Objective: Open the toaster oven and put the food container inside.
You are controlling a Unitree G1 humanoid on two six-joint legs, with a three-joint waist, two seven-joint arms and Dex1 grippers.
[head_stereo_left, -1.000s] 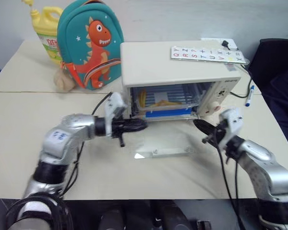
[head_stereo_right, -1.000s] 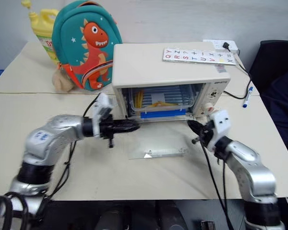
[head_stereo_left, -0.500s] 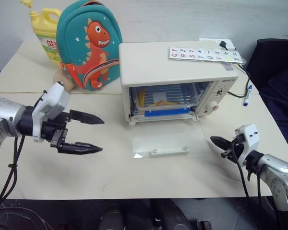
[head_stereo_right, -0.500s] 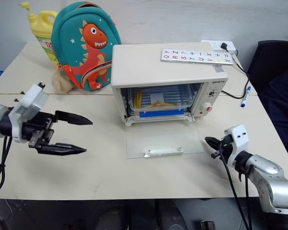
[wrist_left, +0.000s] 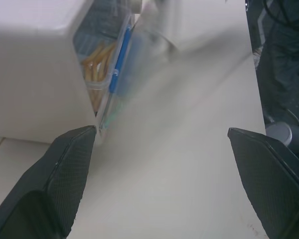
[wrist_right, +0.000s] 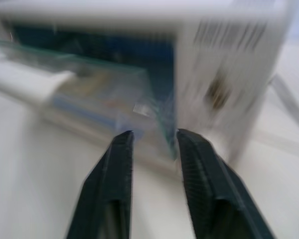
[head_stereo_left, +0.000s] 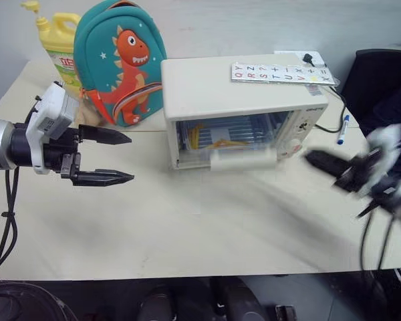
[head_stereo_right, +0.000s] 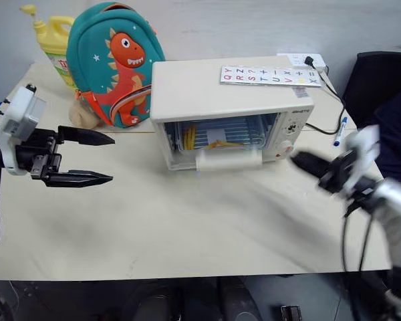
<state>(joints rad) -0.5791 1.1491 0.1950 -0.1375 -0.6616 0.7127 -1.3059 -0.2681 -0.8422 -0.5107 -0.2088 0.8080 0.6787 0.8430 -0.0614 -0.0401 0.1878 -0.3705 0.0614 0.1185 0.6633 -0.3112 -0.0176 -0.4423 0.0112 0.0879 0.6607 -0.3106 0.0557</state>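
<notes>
While the oven (head_stereo_left: 244,110) is sitting at upper centre of the frame on the table (head_stereo_left: 187,227), its glass door is standing partly raised, blurred, with the cream handle (head_stereo_left: 242,160) showing across the lower front. The container (head_stereo_left: 217,137) is lying inside the oven on the rack, its yellow sticks showing through the glass toward the left side of the cavity. The left gripper (head_stereo_left: 125,158) is hovering at middle left of the frame, well apart from the oven, its two black fingers (head_stereo_left: 101,136) spreading wide and gripping nothing. The right gripper (head_stereo_left: 314,159) is smearing across the middle right, just beside the oven's knob side; in the right wrist view its fingers (wrist_right: 111,186) are standing a narrow gap apart with nothing between them. A dinosaur backpack (head_stereo_left: 122,60) and a yellow bottle (head_stereo_left: 56,43) are standing at upper left, and a letter card (head_stereo_left: 281,72) is lying on the oven's top.
</notes>
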